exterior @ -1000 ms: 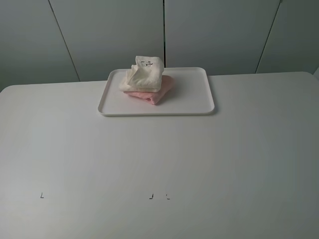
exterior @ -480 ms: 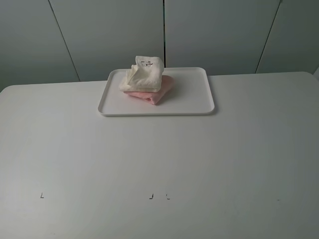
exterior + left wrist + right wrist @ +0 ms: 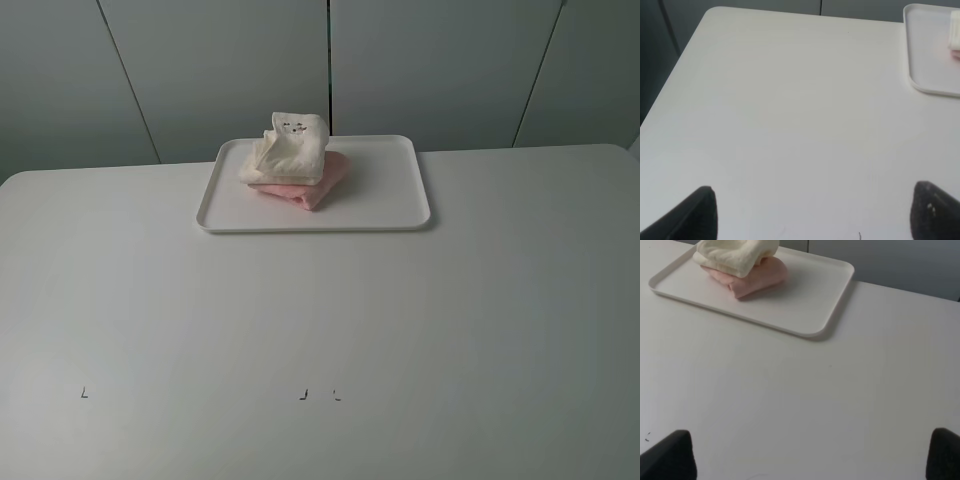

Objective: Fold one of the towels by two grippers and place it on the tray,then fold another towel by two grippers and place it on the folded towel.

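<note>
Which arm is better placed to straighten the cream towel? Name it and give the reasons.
Right. The right wrist view shows the cream towel on the pink towel in the tray; the left wrist view catches only the tray's left part and a sliver of the towels. Both grippers are open and empty.

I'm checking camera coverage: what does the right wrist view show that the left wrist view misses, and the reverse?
Only the right wrist view shows the whole stack: the cream towel lying on the folded pink towel, plus the open right gripper over bare table. Only the left wrist view shows the table's rounded corner and the open left gripper. Both show the white tray and the white table, with nothing held.
</note>
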Tool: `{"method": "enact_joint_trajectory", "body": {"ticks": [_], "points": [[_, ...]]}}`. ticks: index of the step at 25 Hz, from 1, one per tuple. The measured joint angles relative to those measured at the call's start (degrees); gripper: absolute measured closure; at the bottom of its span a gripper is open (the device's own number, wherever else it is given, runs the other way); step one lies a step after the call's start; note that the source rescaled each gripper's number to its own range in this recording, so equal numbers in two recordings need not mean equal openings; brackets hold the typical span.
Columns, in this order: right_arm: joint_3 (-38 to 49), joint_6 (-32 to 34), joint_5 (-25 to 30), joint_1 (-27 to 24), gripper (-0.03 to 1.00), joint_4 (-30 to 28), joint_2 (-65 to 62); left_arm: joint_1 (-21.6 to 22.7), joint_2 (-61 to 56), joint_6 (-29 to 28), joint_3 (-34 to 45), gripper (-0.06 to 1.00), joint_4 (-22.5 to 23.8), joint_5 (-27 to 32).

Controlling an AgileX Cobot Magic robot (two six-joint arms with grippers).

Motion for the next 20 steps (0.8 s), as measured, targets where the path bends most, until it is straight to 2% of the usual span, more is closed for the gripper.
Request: {"method": "enact_joint_trajectory", "body": {"ticks": [8,20], "points": [[0.0,0.0,0.0,0.0,-0.03,0.1,0.0,1.6,0.0,0.0,0.0,-0.04,0.1,0.0],[0.0,-0.1,0.0,0.0,-0.03,1.4,0.0,1.6,0.0,0.2,0.0,-0.04,0.1,0.0]]}}
